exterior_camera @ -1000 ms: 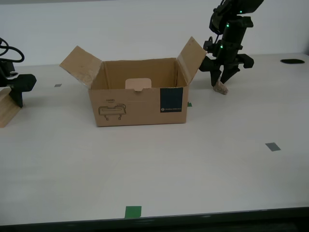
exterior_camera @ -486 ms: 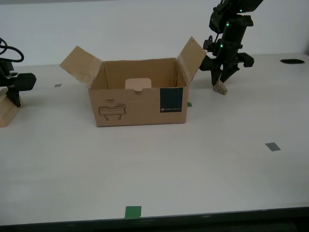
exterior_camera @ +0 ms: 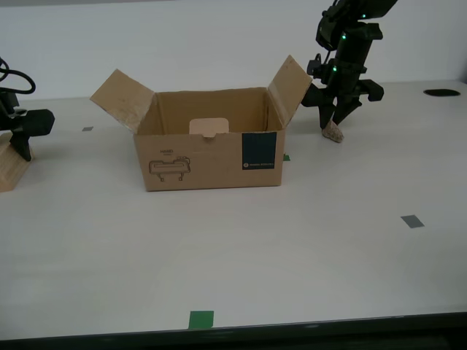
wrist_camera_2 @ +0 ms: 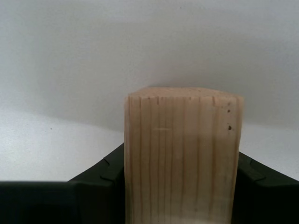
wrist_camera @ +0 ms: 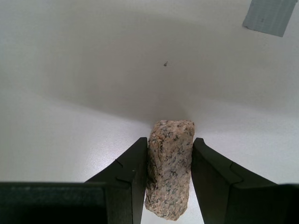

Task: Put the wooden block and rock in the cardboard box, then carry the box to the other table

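Note:
The cardboard box (exterior_camera: 211,157) stands open in the middle of the cloth-covered table (exterior_camera: 292,248), both side flaps spread out. Past its flap on the exterior view's right, my first gripper (exterior_camera: 334,122) points down and is shut on the rock (exterior_camera: 334,132). The mottled rock (wrist_camera: 170,172) sits upright between the black fingers (wrist_camera: 133,177), just at the table surface. At the exterior view's left edge, my second gripper (exterior_camera: 20,142) is shut on the pale wooden block (exterior_camera: 10,166). The block (wrist_camera_2: 182,158) fills the gap between the jaws.
Green tape marks lie near the table's front edge (exterior_camera: 201,319) and beside the box (exterior_camera: 286,157). Grey tape squares (exterior_camera: 412,222) (exterior_camera: 87,129) lie on the cloth. A flat dark object (exterior_camera: 441,92) rests at the back on the exterior view's right.
My first gripper has risen very slightly with the rock. My second gripper has edged up and toward the exterior view's left with the wooden block. The box has not moved.

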